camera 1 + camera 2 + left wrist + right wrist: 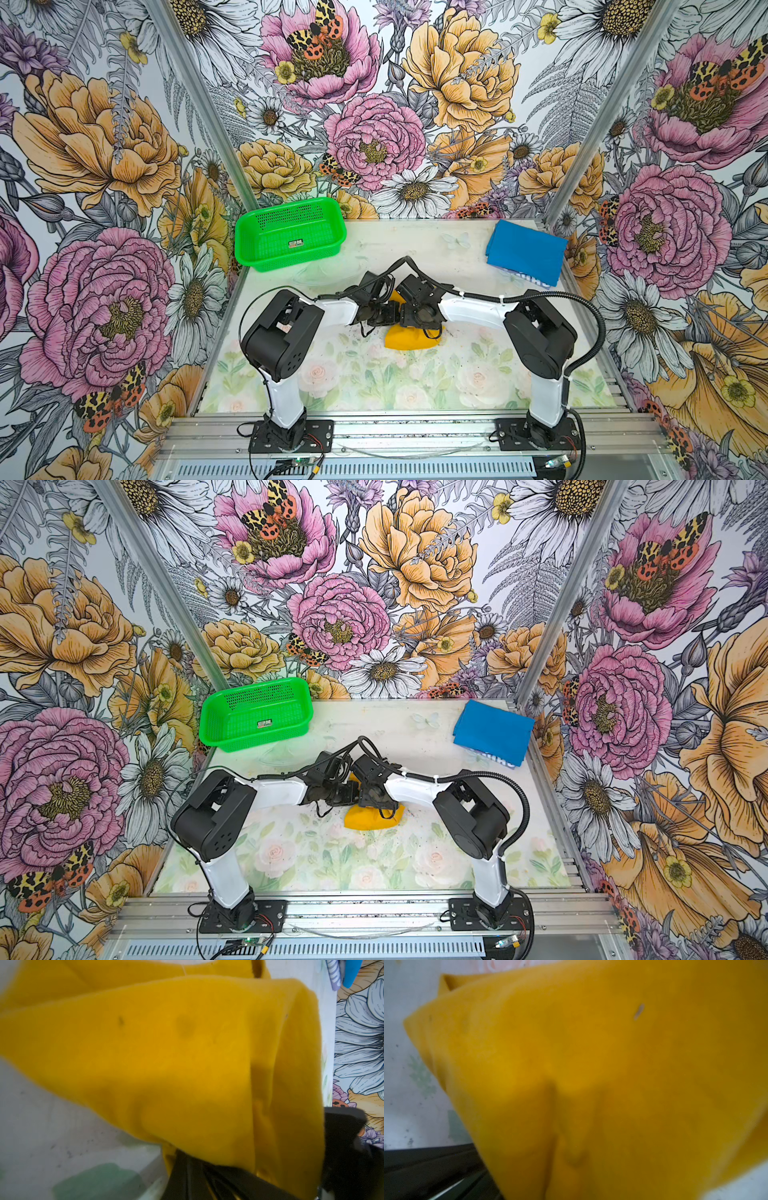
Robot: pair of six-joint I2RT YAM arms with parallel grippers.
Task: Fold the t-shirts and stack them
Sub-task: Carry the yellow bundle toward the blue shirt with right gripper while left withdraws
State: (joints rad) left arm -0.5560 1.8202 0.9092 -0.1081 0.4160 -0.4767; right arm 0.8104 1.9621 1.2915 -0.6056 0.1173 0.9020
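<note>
Shirt point(411, 338), yellow, mid-frame — left pincer point(207, 1182) clamped on it, right pincer point(417, 316) open or closed we cannot tell — keep edges aligned.

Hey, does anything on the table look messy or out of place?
The yellow shirt is a crumpled bunch at center, not yet folded. The blue shirt lies folded at back right, a white-lettered edge poking out.

Green perforated basket point(286, 212) point(253, 694) at far left corner of desk point(365, 374), upright. Small label point(295, 243) on its floor. Desk top pale, faded rose print, dark specks. Walls point(374, 124) papered with peonies, daisies, moths. Aluminium rail point(415, 428) along near edge.
</note>
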